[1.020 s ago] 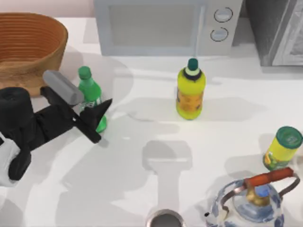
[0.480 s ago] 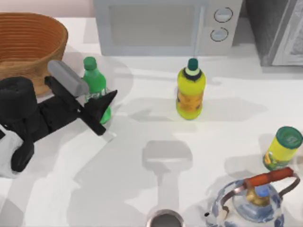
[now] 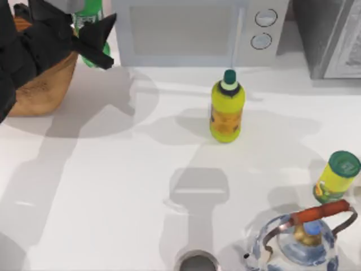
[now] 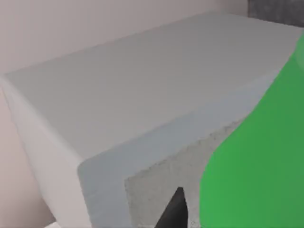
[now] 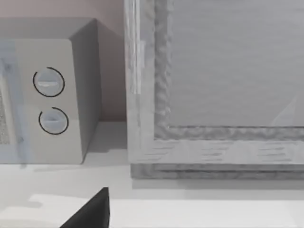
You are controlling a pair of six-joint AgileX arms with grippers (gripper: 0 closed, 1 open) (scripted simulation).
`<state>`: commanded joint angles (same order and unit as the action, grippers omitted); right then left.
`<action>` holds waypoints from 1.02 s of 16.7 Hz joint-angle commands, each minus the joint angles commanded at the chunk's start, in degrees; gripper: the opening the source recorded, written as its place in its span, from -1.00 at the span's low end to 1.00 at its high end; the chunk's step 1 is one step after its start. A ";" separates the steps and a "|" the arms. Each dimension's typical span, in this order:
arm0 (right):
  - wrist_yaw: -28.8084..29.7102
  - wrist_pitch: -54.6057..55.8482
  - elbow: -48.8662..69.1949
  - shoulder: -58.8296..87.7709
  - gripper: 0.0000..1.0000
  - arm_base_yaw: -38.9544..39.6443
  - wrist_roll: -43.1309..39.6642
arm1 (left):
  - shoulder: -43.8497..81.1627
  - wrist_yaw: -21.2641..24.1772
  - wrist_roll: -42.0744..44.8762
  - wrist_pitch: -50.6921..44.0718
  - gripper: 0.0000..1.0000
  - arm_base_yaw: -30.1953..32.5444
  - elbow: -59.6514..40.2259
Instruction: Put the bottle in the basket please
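Our white table (image 3: 113,186) carries a microwave (image 3: 192,31) at the back, a yellow bottle (image 3: 227,110), a short yellow container (image 3: 336,176) and a kettle (image 3: 302,240). Top left, our left gripper (image 3: 90,34) clamps a green bottle (image 3: 90,12) — raised beside the basket (image 3: 42,84) rim. We can't make out the basket's contents. We cannot tell the right gripper's (image 5: 92,211) finger state.

No readable text anywhere: the yellow bottle (image 3: 227,110) carries an orange label too blurred to read, and the microwave (image 3: 197,31) dials are unmarked.
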<state>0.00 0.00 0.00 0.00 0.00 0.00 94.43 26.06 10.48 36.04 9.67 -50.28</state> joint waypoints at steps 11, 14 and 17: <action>0.00 0.00 0.00 0.00 1.00 0.00 0.00 | -11.34 -19.72 -8.10 -28.52 -1.00 -14.74 -13.95; 0.00 0.00 0.00 0.00 1.00 0.00 0.00 | -11.10 -19.68 -7.90 -28.38 -1.00 -14.52 -13.80; 0.00 0.00 0.00 0.00 1.00 0.00 0.00 | -8.90 -19.82 -8.02 -26.56 -1.00 -14.45 -14.08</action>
<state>0.00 0.00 0.00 0.00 0.00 0.00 85.54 6.25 2.46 9.48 -4.78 -64.36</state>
